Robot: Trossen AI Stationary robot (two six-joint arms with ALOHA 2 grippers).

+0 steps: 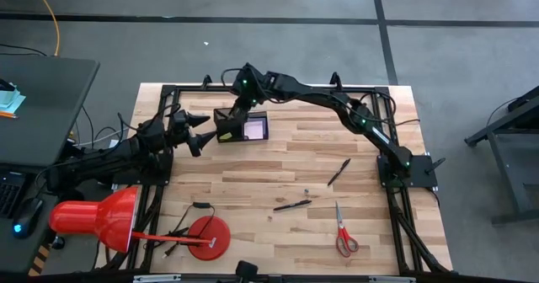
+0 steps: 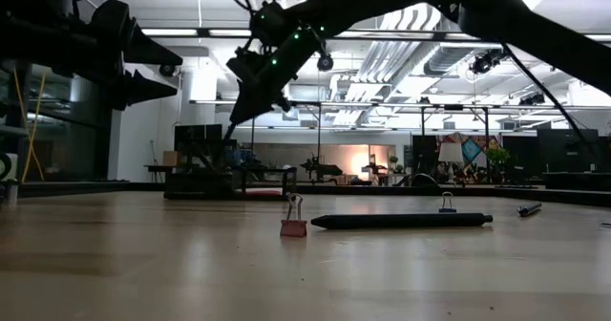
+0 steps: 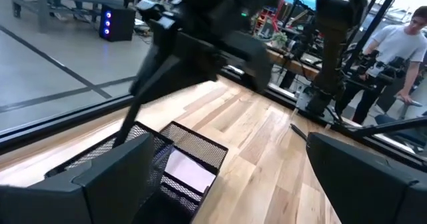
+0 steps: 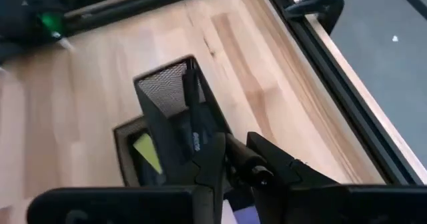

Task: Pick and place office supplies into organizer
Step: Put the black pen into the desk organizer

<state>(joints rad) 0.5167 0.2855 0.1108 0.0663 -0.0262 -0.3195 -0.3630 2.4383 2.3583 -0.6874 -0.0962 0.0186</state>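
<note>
The right gripper (image 1: 233,114) hangs over the organizer (image 1: 267,127), its arm reaching across from the bench's right edge. Its fingers stand almost together, gripping a slim black pen (image 4: 192,114). The pen slants down from the fingers into the organizer's tall mesh compartment (image 4: 163,84).

The organizer sits close to the bench edge opposite the red desk lamp (image 1: 101,216), somewhat left of that edge's middle. Its lower compartment on the right holds a pale sticky-note pad (image 1: 253,130) lying flat, and a yellow piece (image 4: 148,151) lies in the part beside the mesh wall.

The left gripper (image 1: 195,131) waits just beside the organizer's left side, above the bench, with its fingers spread wide and nothing between them.

Other supplies lie out on the bench. One black pen (image 1: 339,172) lies slanted towards the right edge. A second black pen (image 1: 292,205) lies near the middle, closer to the lamp-side edge. The red-handled scissors (image 1: 344,232) lie near the right corner on the lamp side, handles towards that edge. In the low view a small pink binder clip (image 2: 293,227) stands just beside the end of a pen.

The lamp's round base (image 1: 209,237) rests near the lamp-side edge, left of middle. A person (image 3: 400,44) stands in the room beyond the bench.
</note>
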